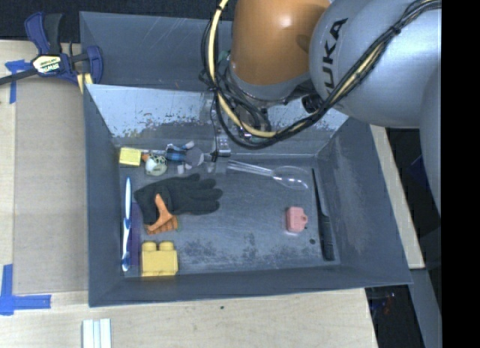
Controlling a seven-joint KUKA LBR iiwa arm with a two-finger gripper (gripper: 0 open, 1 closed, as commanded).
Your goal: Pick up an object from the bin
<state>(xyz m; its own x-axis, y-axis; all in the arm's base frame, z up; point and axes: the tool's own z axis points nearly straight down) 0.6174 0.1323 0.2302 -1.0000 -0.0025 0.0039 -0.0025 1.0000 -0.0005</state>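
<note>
My gripper (214, 153) hangs below the orange dome at the back of the bin floor, close to the rear wall. Right beside it, to the right, lies a clear plastic spoon (271, 173) with its handle end near the gripper. Just in front of and left of the gripper a black glove (184, 195) lies flat. A small blue piece (176, 153) and a little white and green piece (156, 163) sit immediately to the gripper's left.
Against the glove's front left lies an orange piece (161, 219). A yellow brick (158, 258) sits in the front left corner, a small yellow block (130, 157) at the back left. A blue stick (127, 223) lines the left wall, a black strip (324, 219) the right, a pink piece (296, 220) beside it.
</note>
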